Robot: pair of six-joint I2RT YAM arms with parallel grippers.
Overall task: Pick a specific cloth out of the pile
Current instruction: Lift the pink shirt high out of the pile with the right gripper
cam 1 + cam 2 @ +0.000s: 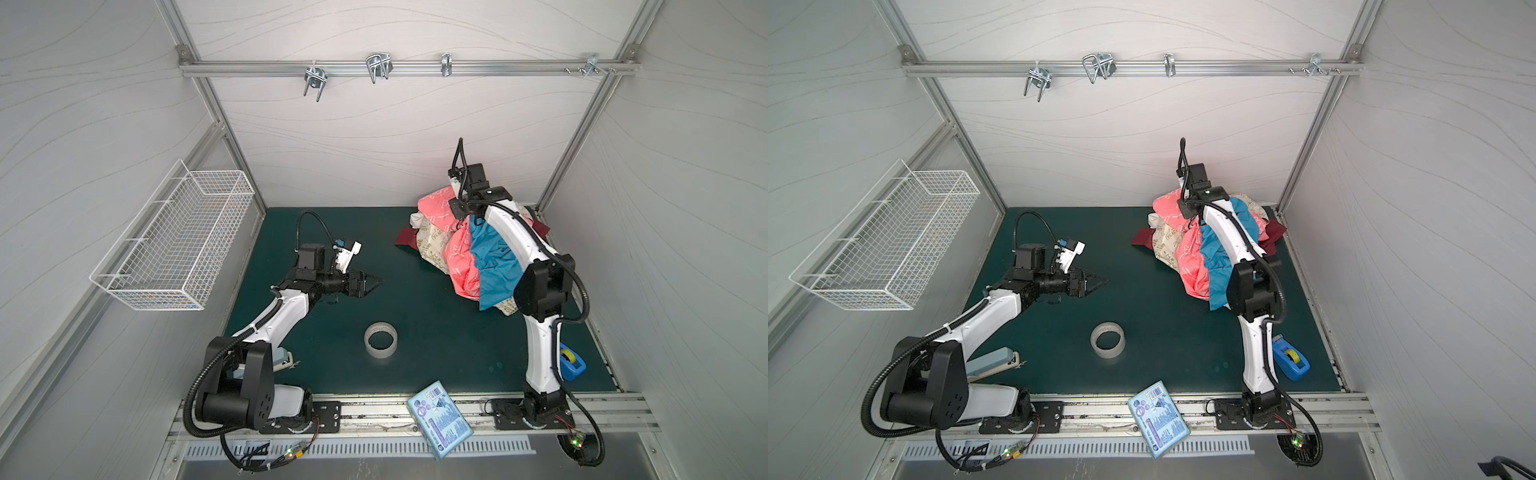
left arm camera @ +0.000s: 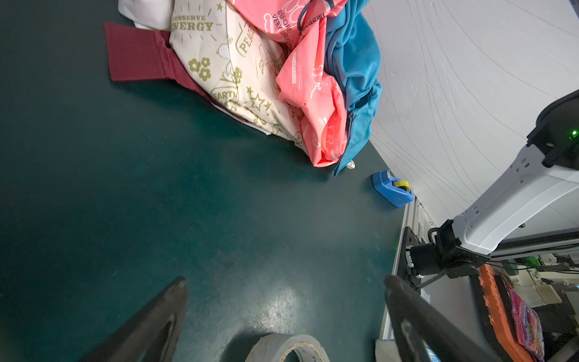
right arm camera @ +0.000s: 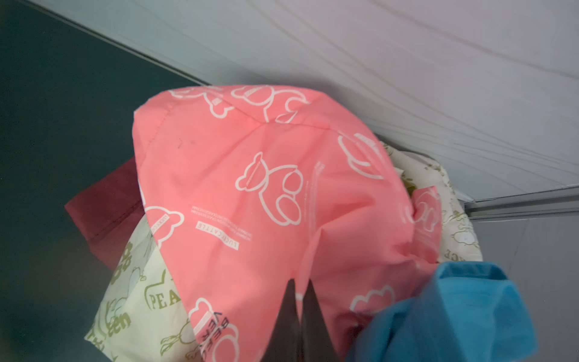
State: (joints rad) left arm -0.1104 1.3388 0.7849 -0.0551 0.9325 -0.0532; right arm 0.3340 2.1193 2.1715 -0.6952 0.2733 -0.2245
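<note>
**A:** Since the right arm [image 1: 513, 237] lies across the pile [image 1: 432, 245] in both top views, where exactly is the cloth?

**B:** The pile sits at two o'clock on the green mat [image 1: 436, 332], close to the back corner. The cloth [image 3: 250, 188], coral-pink with white outline bears, crowns the pile's twelve o'clock end and runs down toward six o'clock.

**A:** And the right gripper?

**B:** The right gripper [image 3: 299, 293] is pinched together on a raised fold of that cloth. The wrist view shows pink fabric between its two dark fingers [image 3: 288, 316].

**A:** What crowds it?

**B:** The blue cloth [image 3: 454, 313] bunches just beside the fingers and drapes along the coral one's three o'clock side. The cream cloth [image 2: 238, 78] with olive prints presses against its nine o'clock side. A maroon cloth [image 2: 134, 53] sticks out flat from underneath, also toward nine o'clock.

**A:** The left side?

**B:** The left gripper [image 2: 285, 279] hovers just nine o'clock of the mat's centre, jaws spread wide and empty, well apart from the pile.

**A:** Anything else about?

**B:** A tape roll [image 1: 380, 352] lies at six o'clock and a blue tape dispenser [image 1: 1289, 359] at four o'clock, beside the right arm. A stapler [image 1: 994, 361] at eight o'clock is half hidden by the left arm [image 1: 286, 307]. A blue packet [image 1: 439, 417] rests on the front rail, and a wire basket [image 1: 166, 249] hangs on the nine o'clock wall.
</note>
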